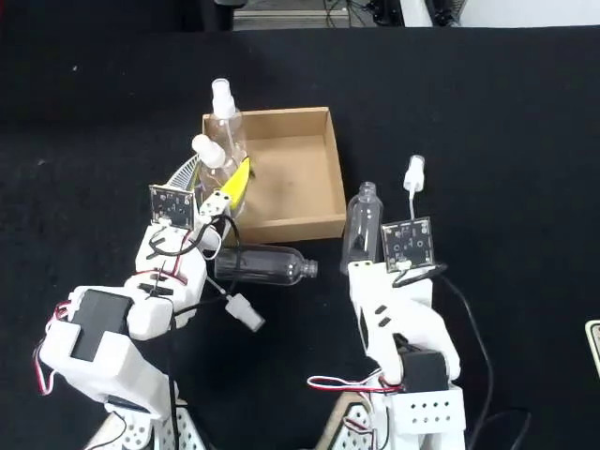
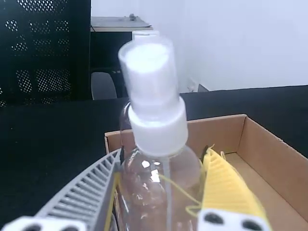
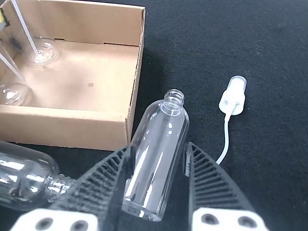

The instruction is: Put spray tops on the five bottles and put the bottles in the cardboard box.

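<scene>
The cardboard box (image 1: 323, 159) stands at the table's middle. One capped bottle (image 1: 225, 112) stands in its far left corner. My left gripper (image 1: 214, 176) is shut on a second capped bottle (image 2: 154, 110), upright just inside the box's left wall, between the grey and yellow fingers (image 2: 226, 187). My right gripper (image 3: 159, 159) is shut on an open-necked clear bottle (image 3: 161, 134), held right of the box. A loose spray top (image 3: 233, 96) with its tube lies on the cloth beyond it. Another topless bottle (image 1: 262, 264) lies on its side in front of the box, with a spray top (image 1: 244, 312) nearby.
Black cloth covers the table (image 1: 506, 122). The box's right half (image 1: 300, 178) has open floor. A pale object (image 1: 592, 337) sits at the right edge.
</scene>
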